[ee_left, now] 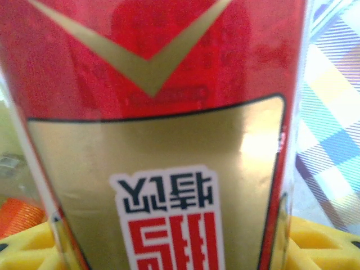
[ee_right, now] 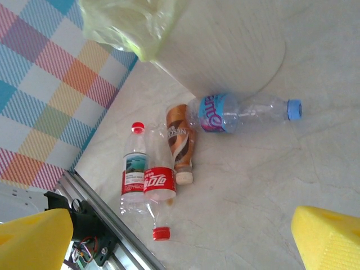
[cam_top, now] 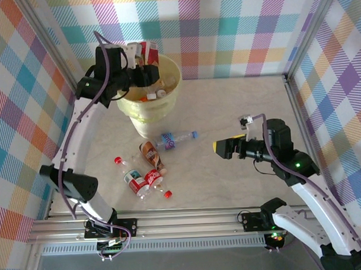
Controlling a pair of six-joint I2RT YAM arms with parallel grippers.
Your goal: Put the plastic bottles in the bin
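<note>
Showing the left gripper [cam_top: 141, 66] clamped on a red-and-gold bottle [ee_left: 152, 112], the top view places the grasp above the rim of the bin [cam_top: 145, 112] at its 12 o'clock side. In the left wrist view the label of this bottle is seen very close, with the yellow pads [ee_left: 318, 244] pressed against it on either side.

The bin is stood on the table [cam_top: 239, 103] towards 11 o'clock in the top view, and several bottles are already seen inside it.

Four more bottles are left lying on the table at 6 o'clock from the bin. A blue-labelled bottle [cam_top: 174, 138] is laid nearest the bin, its blue cap pointed to 3 o'clock. A brown-labelled bottle [cam_top: 151, 155] is found just beside it at 7 o'clock. A red-labelled bottle [cam_top: 153, 178] and a teal-labelled bottle [cam_top: 133, 181] are laid side by side, touching, below the brown one.

The right gripper [cam_top: 219, 148] is held above the table at 3 o'clock from these bottles, well apart from them. Its yellow fingers [ee_right: 329, 233] are spread wide and nothing is grasped between them.
</note>
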